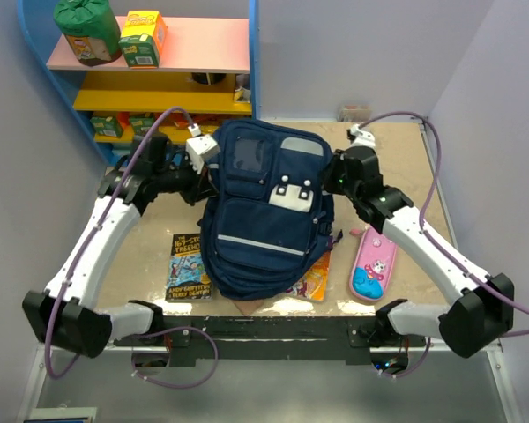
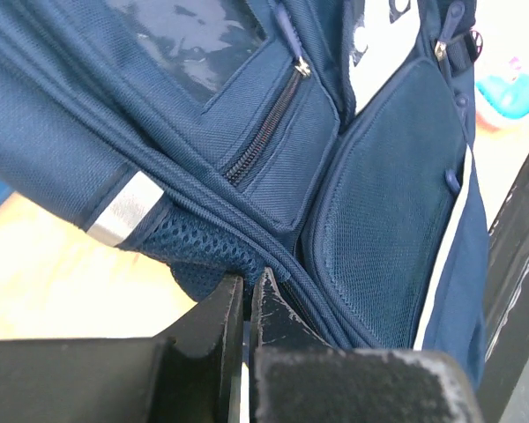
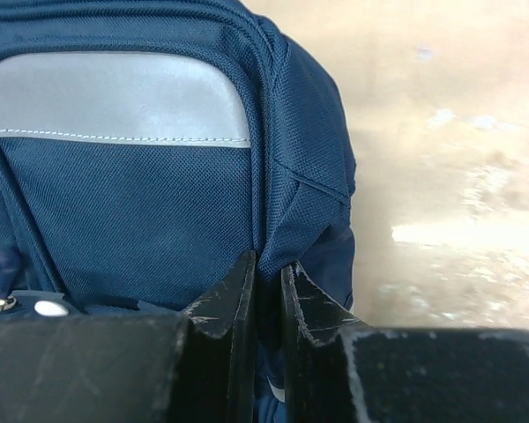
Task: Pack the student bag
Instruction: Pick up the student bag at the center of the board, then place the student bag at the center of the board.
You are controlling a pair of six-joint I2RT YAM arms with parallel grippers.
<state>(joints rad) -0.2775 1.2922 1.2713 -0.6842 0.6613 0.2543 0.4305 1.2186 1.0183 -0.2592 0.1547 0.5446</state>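
Pinching a side seam, the left hand (image 2: pixel 249 286) is clenched on the student bag (image 1: pixel 260 211), which is held up over mid-worktop (image 1: pixel 397 159). The right hand (image 3: pixel 269 269) grasps the opposite edge fabric, probably to move the bag together with the left.
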